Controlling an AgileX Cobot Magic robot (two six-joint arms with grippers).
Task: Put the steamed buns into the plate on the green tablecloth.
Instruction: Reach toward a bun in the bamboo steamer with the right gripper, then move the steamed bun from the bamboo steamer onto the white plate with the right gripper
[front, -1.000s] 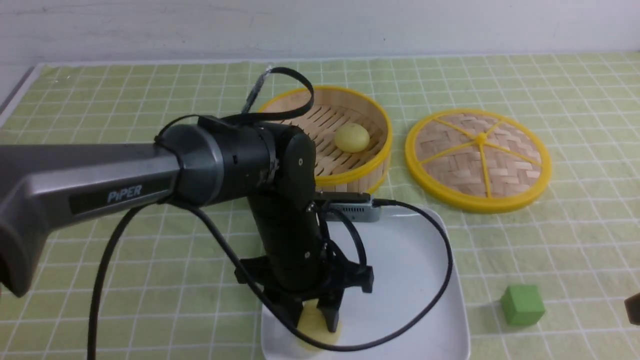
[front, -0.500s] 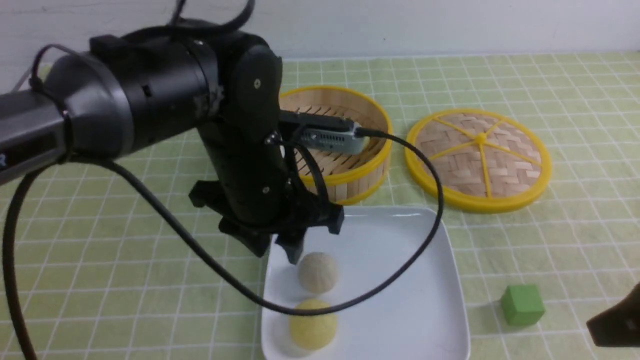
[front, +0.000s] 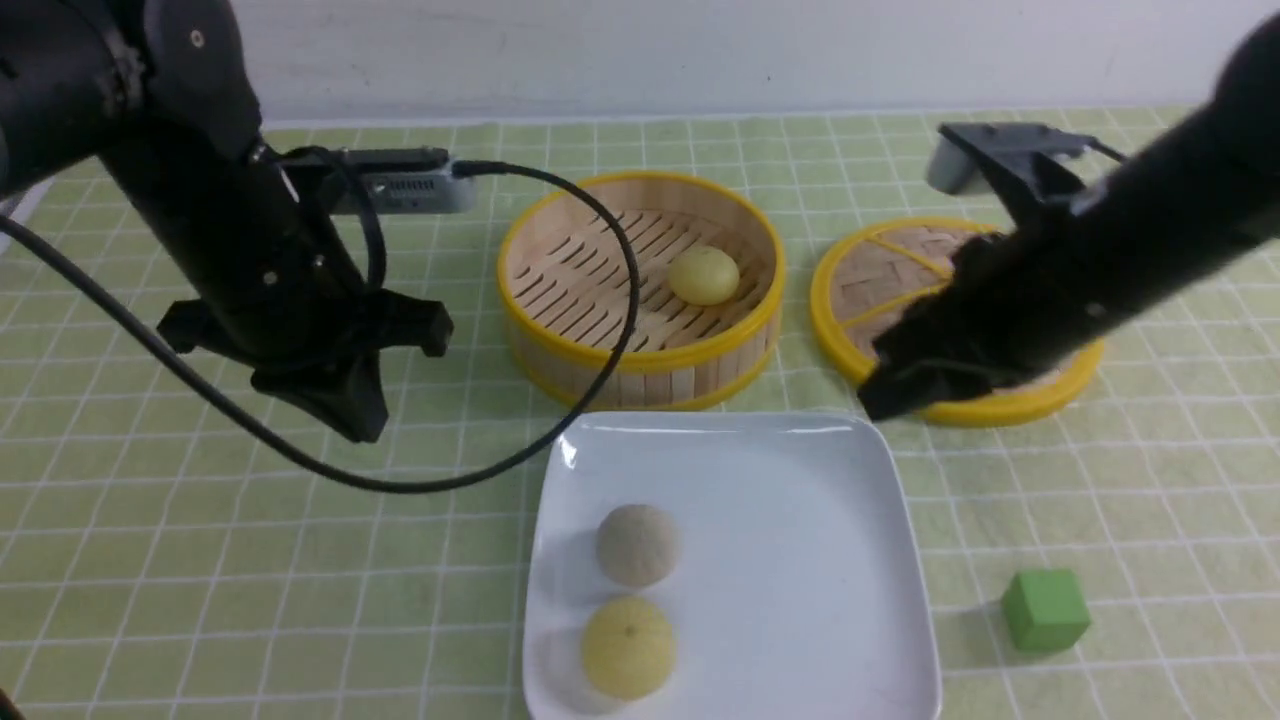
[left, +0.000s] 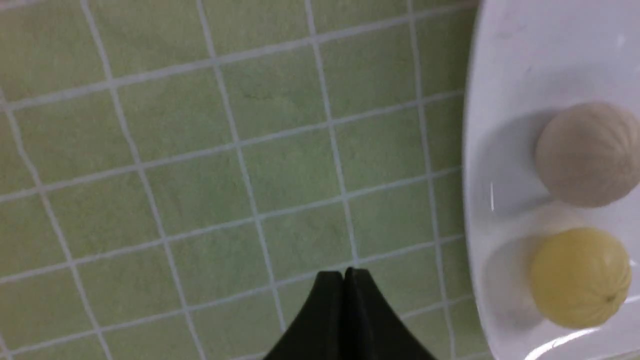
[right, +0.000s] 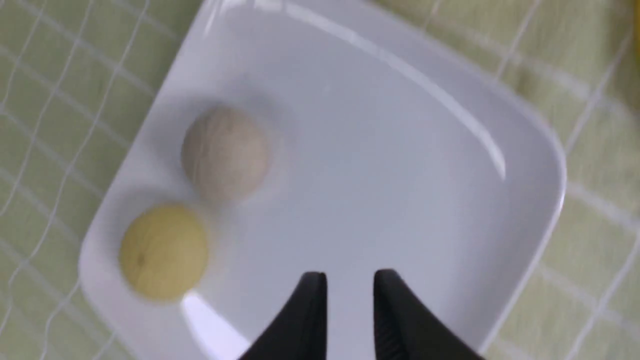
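The left fingers (front: 355, 425) are pressed together with nothing between them, hanging over the green tablecloth (front: 240, 620), the gridded cloth laid over the surface, on the left side of the scene. The left arm's cable (front: 420, 486) loops out to the right from above these fingers and passes in front of the steamer basket.

To the right of the left fingers and nearer the camera is the white plate (front: 800, 620), resting on the green tablecloth. Two steamed buns lie in it near its left side: the yellow bun (front: 628, 648) closer to the camera, and the greyish bun (front: 637, 545) just beyond it.

Farther back, between the two pairs of fingers, stands the bamboo steamer basket (front: 640, 357) with its yellow rim. The pale yellow bun (front: 703, 276) sits inside it, toward the right, to the left of and beyond the right fingers.

The right fingers (front: 885, 385) are spread a little, a narrow empty gap between them, beyond the plate's far right corner. The woven lid (front: 870, 270) lies behind them, partly hidden by the right arm. The green cube (front: 1045, 610) rests on the cloth to the right of the plate, nearer the camera than the right fingers.
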